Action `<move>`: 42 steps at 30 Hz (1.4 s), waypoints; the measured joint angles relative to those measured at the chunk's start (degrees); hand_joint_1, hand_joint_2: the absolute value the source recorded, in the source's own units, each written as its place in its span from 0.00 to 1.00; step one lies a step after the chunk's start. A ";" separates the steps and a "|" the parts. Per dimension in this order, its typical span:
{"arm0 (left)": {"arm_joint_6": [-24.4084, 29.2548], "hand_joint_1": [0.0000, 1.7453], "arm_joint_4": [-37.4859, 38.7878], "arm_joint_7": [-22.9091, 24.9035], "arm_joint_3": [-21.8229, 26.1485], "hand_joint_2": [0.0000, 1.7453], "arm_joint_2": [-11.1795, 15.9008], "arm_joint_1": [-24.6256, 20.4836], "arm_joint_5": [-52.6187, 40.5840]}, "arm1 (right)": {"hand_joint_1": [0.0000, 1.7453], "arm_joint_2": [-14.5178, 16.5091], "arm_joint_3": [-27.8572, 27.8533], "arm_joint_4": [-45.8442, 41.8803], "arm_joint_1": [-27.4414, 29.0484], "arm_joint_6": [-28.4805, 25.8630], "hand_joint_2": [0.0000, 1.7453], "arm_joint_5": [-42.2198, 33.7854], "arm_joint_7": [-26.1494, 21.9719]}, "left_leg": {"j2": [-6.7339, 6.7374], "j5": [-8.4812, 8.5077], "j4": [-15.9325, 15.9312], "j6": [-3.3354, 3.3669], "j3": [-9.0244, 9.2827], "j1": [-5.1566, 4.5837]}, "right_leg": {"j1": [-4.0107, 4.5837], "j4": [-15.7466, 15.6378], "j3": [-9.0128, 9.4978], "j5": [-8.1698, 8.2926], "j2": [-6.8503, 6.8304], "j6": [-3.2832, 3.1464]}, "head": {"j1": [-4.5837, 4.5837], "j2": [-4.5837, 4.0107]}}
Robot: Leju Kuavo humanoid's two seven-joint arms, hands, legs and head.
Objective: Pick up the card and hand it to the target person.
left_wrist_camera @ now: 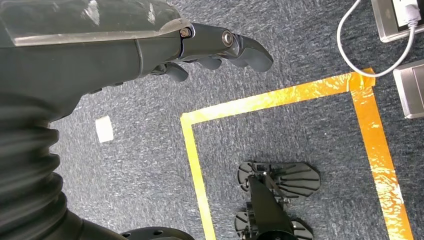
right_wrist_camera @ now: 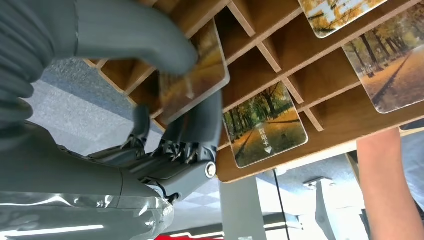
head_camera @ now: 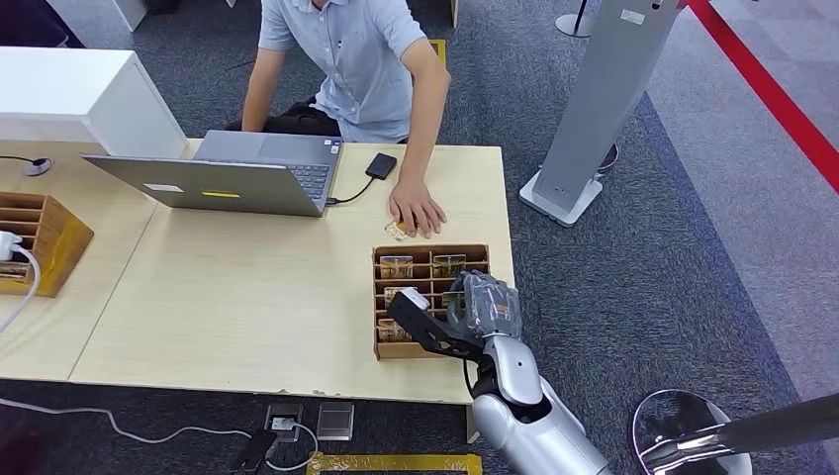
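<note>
Card (right_wrist_camera: 192, 80) with an autumn-trees print is pinched between the thumb and darker fingers of the right robot hand (right_wrist_camera: 170, 115), still at a compartment of the wooden card rack (head_camera: 382, 297) on the tabletop (head_camera: 247, 297) near its right edge; the right wrist view shows this grip and other cards in neighbouring slots, while the head view has the hand covering that card. Head view adds a seated person's hand (head_camera: 417, 210) flat on the tabletop just beyond the rack, beside a laptop (head_camera: 237, 173). Left robot hand (left_wrist_camera: 215, 52) hangs over grey carpet with yellow floor tape (left_wrist_camera: 280, 97), fingers open and nearly straight, holding nothing.
</note>
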 joint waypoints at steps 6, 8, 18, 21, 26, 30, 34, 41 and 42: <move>-0.02 0.00 0.00 0.01 0.00 1.00 0.00 -0.02 0.00 | 0.78 0.03 -0.02 0.23 -0.08 -0.38 1.00 -0.50 -0.43 | 0.00 0.00 0.00 0.00 0.00 0.00 | 0.00 0.00 0.00 0.00 0.00 0.00 | -0.01 0.01; -0.02 0.00 0.00 0.08 0.00 1.00 -0.01 -0.02 -0.02 | 0.78 0.02 -0.01 0.25 -0.07 -0.42 1.00 -0.59 -0.49 | 0.00 0.00 0.00 0.00 0.01 0.00 | 0.00 0.00 0.00 0.00 0.00 0.00 | 0.00 0.01; -0.01 0.00 0.00 0.30 -0.01 1.00 -0.01 -0.08 -0.57 | 1.00 0.02 -0.02 0.26 0.02 -0.78 1.00 -0.81 -0.46 | 0.01 0.01 0.00 0.00 0.06 0.00 | 0.00 0.00 0.03 0.00 0.00 0.00 | 0.01 0.00; 0.08 0.00 0.00 0.24 -0.07 1.00 -0.01 -0.26 -0.95 | 1.00 0.00 -0.03 0.26 0.03 -0.99 1.00 -0.80 -0.55 | 0.01 0.01 0.00 0.00 0.06 0.00 | 0.00 0.00 0.03 0.00 0.00 0.00 | 0.00 0.01; 0.49 0.00 0.00 0.07 -0.09 1.00 -0.01 -0.40 -0.52 | 1.00 -0.02 -0.09 0.22 0.12 -1.38 1.00 -0.64 -0.62 | 0.01 0.01 0.00 0.00 0.06 0.00 | 0.00 0.00 0.03 0.00 0.00 0.00 | 0.00 0.00; 0.51 0.00 0.00 -0.04 -0.09 1.00 0.00 -0.31 -0.28 | 1.00 -0.28 -0.32 -0.84 0.57 -2.21 1.00 -0.42 -1.11 | 0.01 0.01 0.00 0.00 0.05 0.00 | 0.00 0.00 0.03 0.00 0.00 0.00 | 0.00 0.00; 0.49 0.00 0.00 -0.09 -0.09 1.00 0.01 -0.24 -0.28 | 1.00 -1.14 -0.63 -4.59 1.53 -2.61 1.00 0.20 -1.23 | 0.01 0.01 0.00 0.00 0.05 0.00 | 0.00 0.00 0.02 0.00 0.01 0.00 | 0.01 0.01; 0.40 0.00 0.00 -0.73 -0.09 1.00 0.02 0.05 -0.28 | 1.00 -3.74 -1.75 -16.29 3.36 -2.79 1.00 1.76 -1.07 | 0.01 0.00 0.00 0.00 0.05 0.00 | 0.00 -0.01 0.00 0.00 0.01 0.00 | 0.00 0.00; 0.39 0.00 0.00 -0.75 -0.09 1.00 0.02 0.08 -0.28 | 1.00 -4.14 -1.98 -18.05 3.55 -2.79 1.00 1.92 -1.04 | 0.01 0.00 0.00 0.00 0.05 0.00 | 0.00 -0.01 0.01 0.00 0.01 0.00 | 0.00 0.00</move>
